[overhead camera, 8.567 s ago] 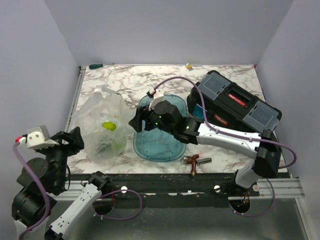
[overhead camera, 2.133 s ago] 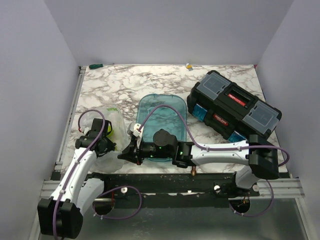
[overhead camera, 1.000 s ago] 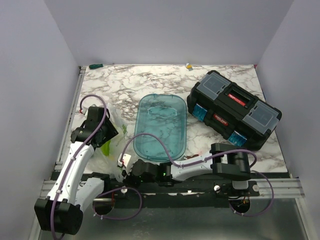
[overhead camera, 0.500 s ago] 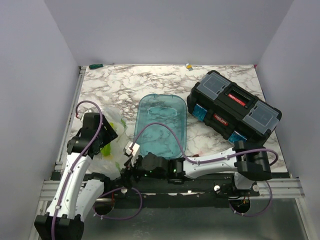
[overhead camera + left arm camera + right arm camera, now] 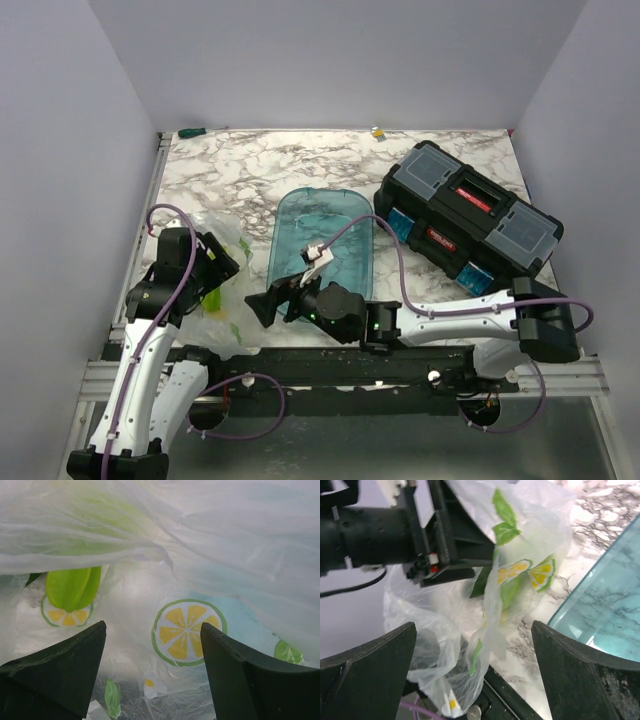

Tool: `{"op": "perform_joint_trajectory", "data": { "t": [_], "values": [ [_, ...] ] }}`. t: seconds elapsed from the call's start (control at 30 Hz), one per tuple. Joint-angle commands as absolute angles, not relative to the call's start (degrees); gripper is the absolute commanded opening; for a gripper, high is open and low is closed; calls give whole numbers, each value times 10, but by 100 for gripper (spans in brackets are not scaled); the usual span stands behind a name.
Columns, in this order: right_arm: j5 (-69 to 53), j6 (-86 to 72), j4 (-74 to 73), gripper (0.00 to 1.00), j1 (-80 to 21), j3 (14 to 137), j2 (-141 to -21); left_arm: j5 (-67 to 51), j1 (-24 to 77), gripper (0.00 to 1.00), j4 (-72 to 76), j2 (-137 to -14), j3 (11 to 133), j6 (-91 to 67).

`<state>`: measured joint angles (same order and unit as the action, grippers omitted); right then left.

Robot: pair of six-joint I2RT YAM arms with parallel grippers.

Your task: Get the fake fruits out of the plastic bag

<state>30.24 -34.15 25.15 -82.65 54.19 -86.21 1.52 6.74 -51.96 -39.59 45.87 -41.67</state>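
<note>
Soft, even light from above washes the marble table (image 5: 250, 170), leaving only faint shadows around the plastic bag (image 5: 235, 292) and a pale sheen on the tray (image 5: 330, 200) to its right. In both wrist views the bag's nearest folds glare white and blur to haze, while its lemon print behind them is sharper.

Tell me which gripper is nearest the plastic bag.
The left gripper, right against the plastic bag; the right gripper hangs apart, by the teal tray.

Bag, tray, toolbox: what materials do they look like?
Bag: thin clear plastic film, glossy; crinkled, see-through, printed with lemon slices.
Tray: rigid translucent teal plastic; the table veining shows through.
Toolbox: likely moulded black plastic, matte, little glare.
</note>
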Motion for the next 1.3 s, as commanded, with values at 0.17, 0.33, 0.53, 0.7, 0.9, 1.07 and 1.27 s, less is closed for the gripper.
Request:
{"op": "perform_joint_trajectory", "data": {
  "t": [0.17,0.33,0.53,0.7,0.9,1.07,1.27],
  "values": [
    [313,-341,275,100,-814,619,-1004,26,64,81,-526,-390,436,-435],
    [301,-324,286,87,-795,668,-1081,56,63,84,-519,-415,459,-413],
    [330,-283,315,14,-769,679,-1108,90,60,99,-540,-417,453,-434],
    [354,-234,345,1,-756,682,-1080,78,51,96,-533,-386,394,-499],
    [372,-205,352,1,-753,701,-1077,92,33,88,-506,-326,339,-556],
    [358,-176,328,1,-744,712,-1093,3,32,99,-403,-258,249,-558],
    [310,-86,342,18,-739,645,-1061,-22,29,98,-383,-276,217,-574]
  ]
}}
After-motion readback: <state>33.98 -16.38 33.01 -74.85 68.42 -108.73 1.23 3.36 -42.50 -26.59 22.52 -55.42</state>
